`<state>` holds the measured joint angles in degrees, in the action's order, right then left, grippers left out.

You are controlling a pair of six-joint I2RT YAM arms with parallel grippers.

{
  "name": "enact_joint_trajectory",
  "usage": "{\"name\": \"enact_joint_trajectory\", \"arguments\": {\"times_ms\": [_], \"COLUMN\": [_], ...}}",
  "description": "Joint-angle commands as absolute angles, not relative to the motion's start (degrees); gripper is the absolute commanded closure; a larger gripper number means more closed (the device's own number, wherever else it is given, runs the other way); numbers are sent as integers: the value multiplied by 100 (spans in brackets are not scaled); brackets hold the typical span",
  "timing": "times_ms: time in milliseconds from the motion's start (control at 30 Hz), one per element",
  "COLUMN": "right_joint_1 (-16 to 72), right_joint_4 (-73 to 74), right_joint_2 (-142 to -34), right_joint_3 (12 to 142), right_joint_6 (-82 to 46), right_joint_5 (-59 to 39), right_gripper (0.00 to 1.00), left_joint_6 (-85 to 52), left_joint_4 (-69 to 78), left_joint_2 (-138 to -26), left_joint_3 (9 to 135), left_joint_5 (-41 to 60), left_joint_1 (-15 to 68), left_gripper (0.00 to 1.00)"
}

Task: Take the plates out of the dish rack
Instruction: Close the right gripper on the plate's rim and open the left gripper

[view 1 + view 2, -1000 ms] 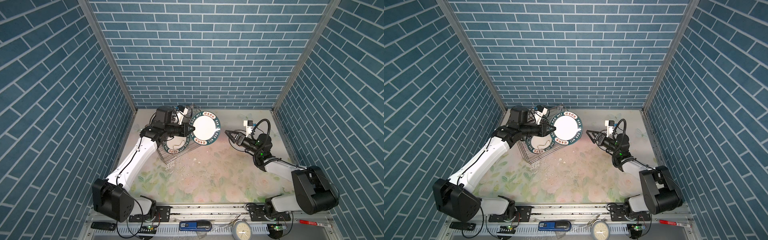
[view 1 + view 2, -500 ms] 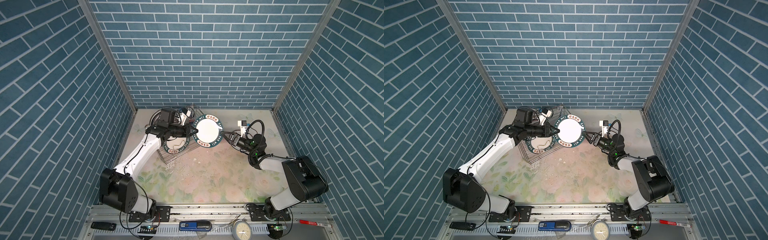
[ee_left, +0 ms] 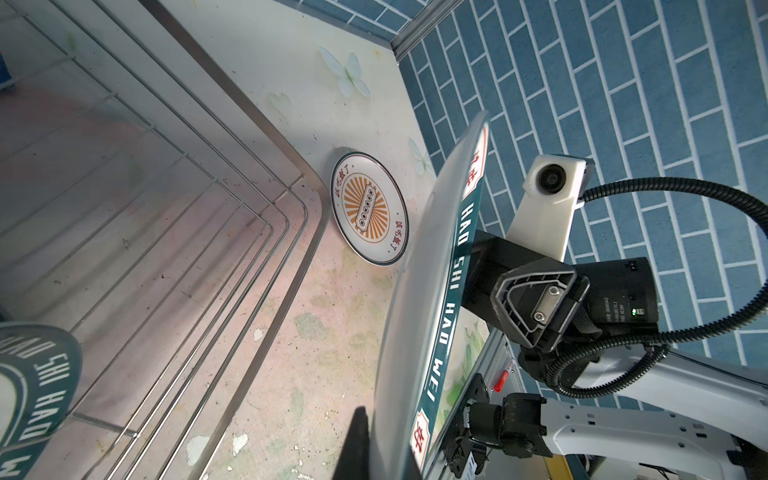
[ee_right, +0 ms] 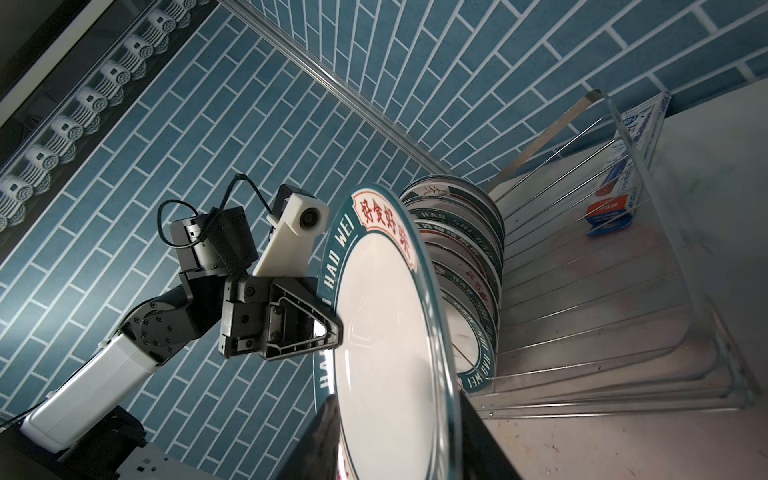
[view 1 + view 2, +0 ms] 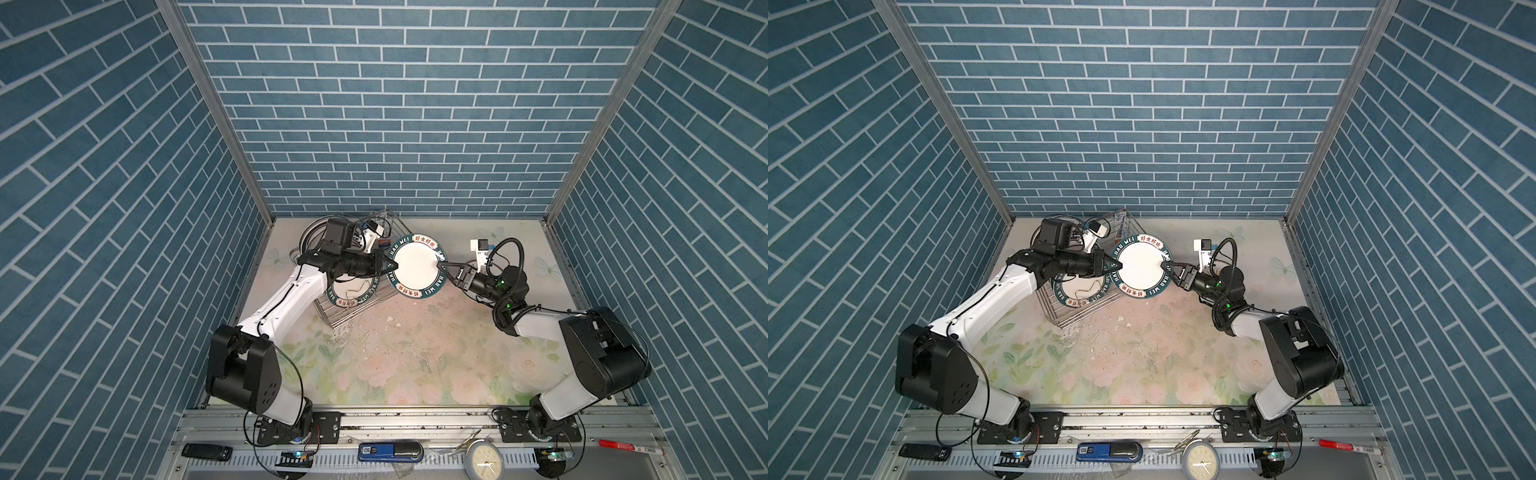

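Nearest us, the floral-printed table (image 5: 415, 353) is flecked with white bits. At its left stands the dish rack (image 5: 353, 309), thin silver wire, with its plates (image 4: 465, 257) on edge in a row. Just right of the rack and clear of the table, a round glossy plate (image 5: 415, 268) (teal lettered rim, red characters at its far edge) faces upward. The left end effector (image 5: 388, 264) is clenched on its left rim. The right end effector (image 5: 441, 264) straddles the right rim; whether it grips we cannot tell.
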<state>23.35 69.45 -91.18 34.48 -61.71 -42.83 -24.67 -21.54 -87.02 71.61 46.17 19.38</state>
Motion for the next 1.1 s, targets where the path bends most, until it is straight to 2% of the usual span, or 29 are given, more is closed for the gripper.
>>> {"name": "enact_joint_trajectory", "arguments": {"times_ms": [0, 467, 567, 633, 867, 1067], "right_joint_1": [2409, 2549, 2566, 2575, 2575, 2540], "right_joint_4": [7199, 7174, 7163, 7168, 7022, 5724], "right_joint_2": [-9162, -9345, -9357, -9352, -9255, -8611], "right_joint_3": [3710, 3912, 3927, 3936, 3961, 4068], "right_joint_6": [-6275, -6346, -6337, -6337, -6265, -5448], "right_joint_5": [-4402, -4561, -4583, -4596, -4627, -4432], "right_gripper": [64, 86, 94, 100, 100, 100], "left_joint_6": [-2490, -2427, -2417, -2399, -2360, -2252], "left_joint_4": [-1969, -2087, -2081, -2110, -2116, -2121], "left_joint_2": [-8753, -8965, -8971, -8999, -8927, -8602], "left_joint_3": [7136, 7233, 7240, 7258, 7273, 7238], "left_joint_5": [4702, 4776, 4772, 4754, 4669, 4490], "left_joint_1": [1959, 2129, 2136, 2136, 2131, 2136], "left_gripper": [100, 99, 93, 84, 67, 62]}}
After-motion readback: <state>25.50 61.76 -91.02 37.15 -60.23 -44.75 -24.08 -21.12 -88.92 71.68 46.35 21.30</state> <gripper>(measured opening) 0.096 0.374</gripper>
